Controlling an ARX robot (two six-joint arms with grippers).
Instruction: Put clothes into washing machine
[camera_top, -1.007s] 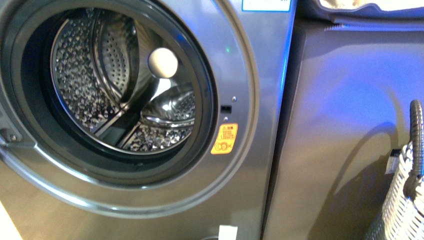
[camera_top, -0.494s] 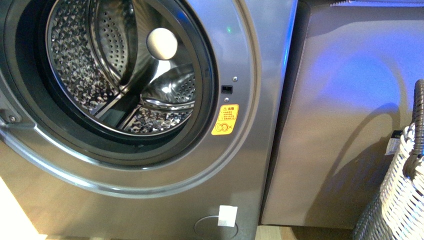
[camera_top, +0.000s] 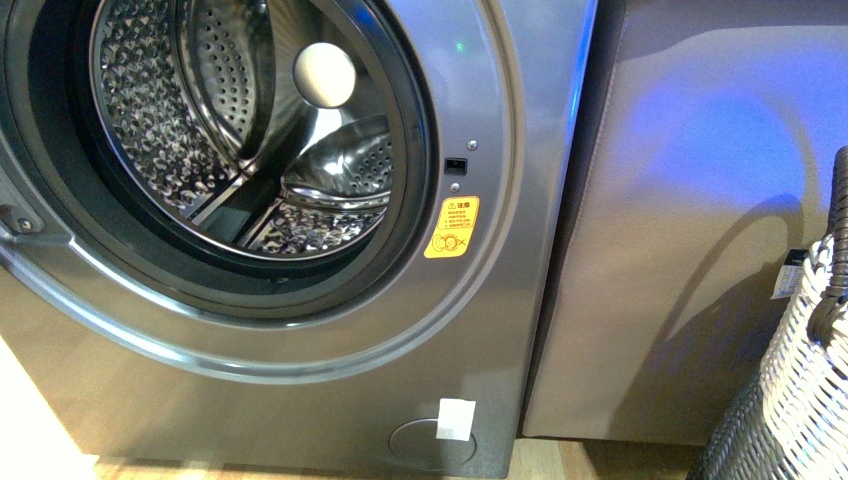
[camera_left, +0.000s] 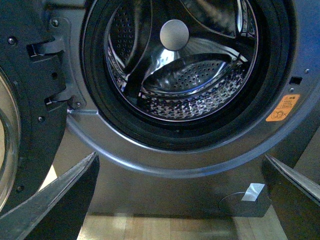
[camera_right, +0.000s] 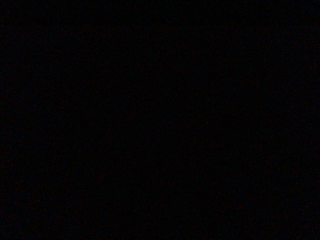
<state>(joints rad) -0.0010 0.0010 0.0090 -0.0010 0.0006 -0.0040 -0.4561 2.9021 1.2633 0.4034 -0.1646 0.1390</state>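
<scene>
The washing machine (camera_top: 480, 340) stood with its porthole open onto the perforated drum (camera_top: 150, 150). Facing it, low before the porthole, the left end effector (camera_left: 180, 157) was spread wide and held nothing. A taupe cabinet (camera_top: 700, 250) stood just right of the machine, and a wicker basket (camera_top: 800, 400) beyond that. The right wrist view was dark, so the right end effector went unseen.

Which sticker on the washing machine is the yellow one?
The warning sticker just beside the porthole is yellow; the other sticker, low on the round cap, is plain white.
</scene>
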